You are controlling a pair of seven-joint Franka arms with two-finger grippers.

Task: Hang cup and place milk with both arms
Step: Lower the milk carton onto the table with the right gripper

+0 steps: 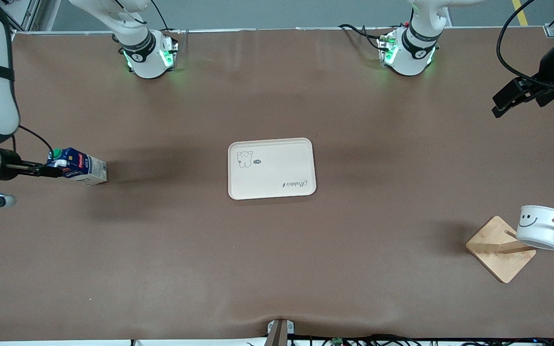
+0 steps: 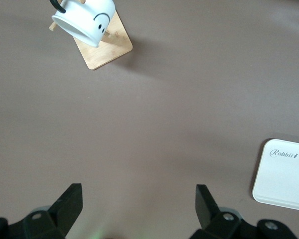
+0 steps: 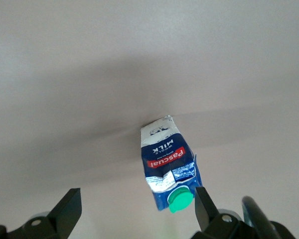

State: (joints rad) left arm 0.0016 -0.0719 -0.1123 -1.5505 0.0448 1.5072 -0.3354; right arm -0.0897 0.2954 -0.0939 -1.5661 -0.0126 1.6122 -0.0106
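The milk (image 1: 79, 166), a dark-blue carton with a green cap, stands on the table at the right arm's end. My right gripper (image 1: 46, 170) is open well above the carton. In the right wrist view the milk (image 3: 167, 159) lies between the spread fingers, with its cap close to one finger (image 3: 205, 205), and the gripper (image 3: 137, 209) does not grip it. The cup (image 1: 540, 227), white with a smiley face, hangs by its black handle on a peg of the wooden rack (image 1: 498, 252). It also shows in the left wrist view (image 2: 87, 20). My left gripper (image 1: 499, 106) is open and empty, raised over the table (image 2: 138, 204).
A cream tray (image 1: 271, 168) with a small bear drawing lies at the table's middle, and its corner shows in the left wrist view (image 2: 284, 172). The arms' green-lit bases (image 1: 149, 55) stand along the table's edge farthest from the front camera.
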